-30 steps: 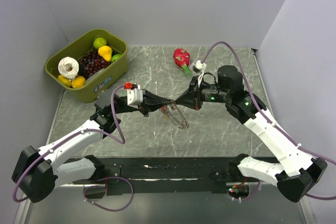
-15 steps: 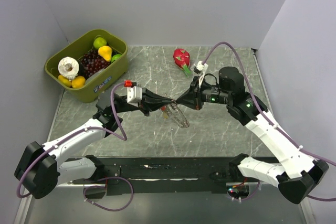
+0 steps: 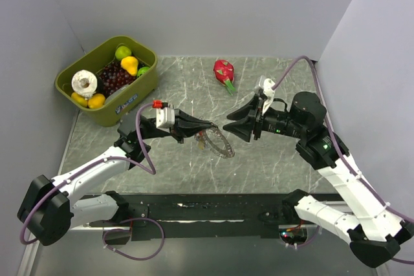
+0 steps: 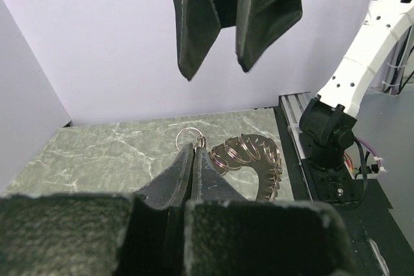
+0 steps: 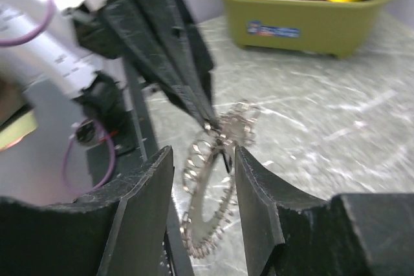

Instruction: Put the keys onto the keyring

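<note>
The keyring is pinched at its upper rim by the left gripper, whose fingers are pressed tight together on it. The coiled hoop is held tilted over the middle of the marbled table and runs toward 5 o'clock from the fingertips. Its lower end hangs clear of the surface. A small plain ring is seen just beside the pinch point. The right gripper is held at 3 o'clock of the left fingertips, near but apart. Its fingers are spread to a moderate gap and nothing is held between them. An olive bin of fruit is set at the table's 10 o'clock, and a dragon fruit at 12 o'clock.
</note>
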### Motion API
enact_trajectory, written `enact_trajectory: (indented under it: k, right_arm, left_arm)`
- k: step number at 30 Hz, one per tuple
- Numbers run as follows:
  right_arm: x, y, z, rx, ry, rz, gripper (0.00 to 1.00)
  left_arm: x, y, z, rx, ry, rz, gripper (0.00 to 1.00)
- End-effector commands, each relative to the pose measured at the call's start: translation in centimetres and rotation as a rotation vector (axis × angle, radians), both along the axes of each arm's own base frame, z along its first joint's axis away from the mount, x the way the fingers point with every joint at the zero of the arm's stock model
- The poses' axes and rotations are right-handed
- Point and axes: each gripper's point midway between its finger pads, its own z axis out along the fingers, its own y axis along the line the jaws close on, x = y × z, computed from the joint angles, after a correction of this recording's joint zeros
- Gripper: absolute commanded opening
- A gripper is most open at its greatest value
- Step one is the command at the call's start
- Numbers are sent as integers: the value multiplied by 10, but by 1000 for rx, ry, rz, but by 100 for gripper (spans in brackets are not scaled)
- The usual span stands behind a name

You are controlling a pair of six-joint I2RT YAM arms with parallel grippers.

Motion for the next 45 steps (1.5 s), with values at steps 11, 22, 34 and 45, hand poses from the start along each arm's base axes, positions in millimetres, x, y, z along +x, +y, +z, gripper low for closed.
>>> enact_trajectory:
  k: [11, 22, 34, 45]
  right_arm:
    - [-29, 22, 10, 69, -45, 249, 49]
    - [-33, 30, 8, 85, -2, 308, 48]
    - [-5, 30, -27, -15, 70, 146, 38]
    - [-3, 30, -41, -41, 88, 122, 20]
  left_arm:
    - [-20, 3, 33, -63, -112, -98, 1]
    - [-19, 0, 32, -53, -95, -109, 1]
    - [-20, 2, 36, -61, -110, -103, 1]
    - [-23, 4, 41, -81, -121, -104, 1]
